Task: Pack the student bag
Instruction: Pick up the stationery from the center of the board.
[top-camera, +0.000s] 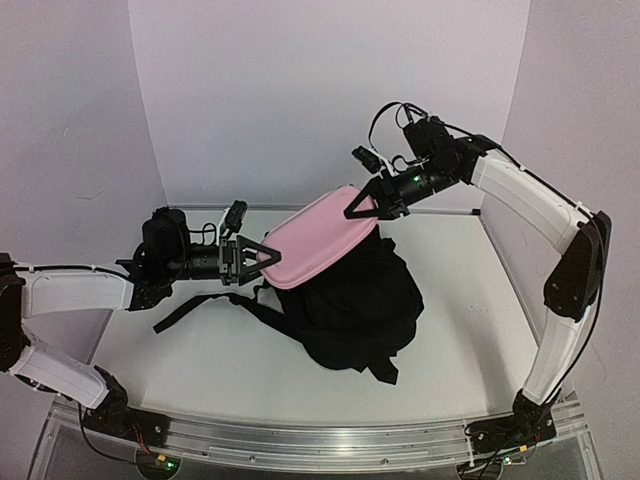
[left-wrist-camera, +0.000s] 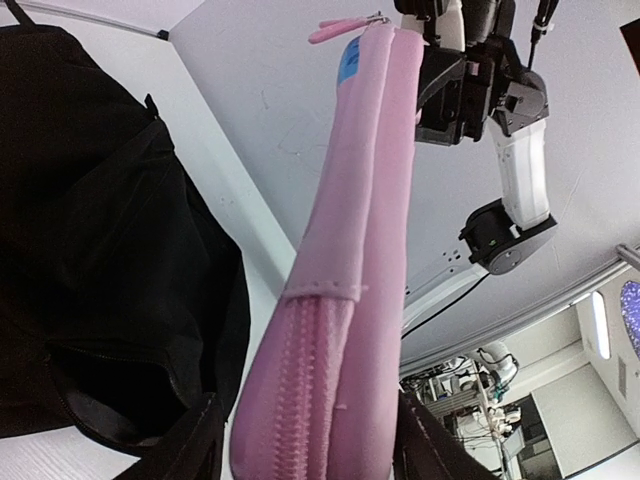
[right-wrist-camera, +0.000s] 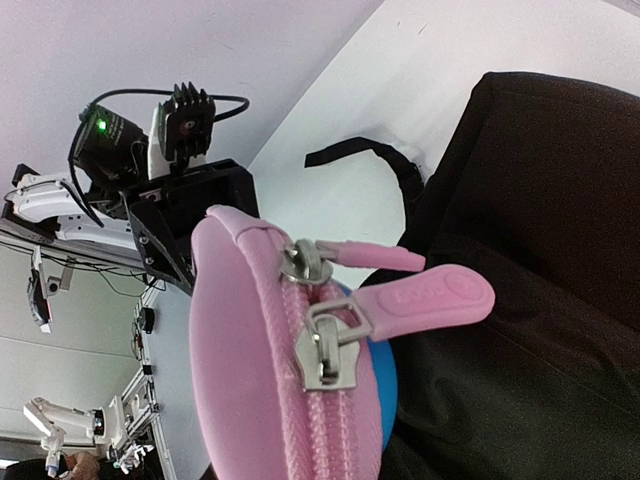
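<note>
The student bag (top-camera: 360, 300) lies in a black heap at the table's middle, and it also fills the left of the left wrist view (left-wrist-camera: 90, 250) and the right of the right wrist view (right-wrist-camera: 540, 250). A pink zip pencil case (top-camera: 315, 240) hangs in the air above it, spanning both arms. My right gripper (top-camera: 368, 205) is shut on the case's upper right end, where the two zip pulls (right-wrist-camera: 400, 290) sit. My left gripper (top-camera: 255, 258) stands open around the lower left end (left-wrist-camera: 330, 400), with a thin gap beside one finger (left-wrist-camera: 195, 440).
A long black strap (top-camera: 200, 305) trails left from the bag across the white table, under the left arm. White walls close the back and sides. An aluminium rail (top-camera: 330, 440) runs along the near edge by the arm bases.
</note>
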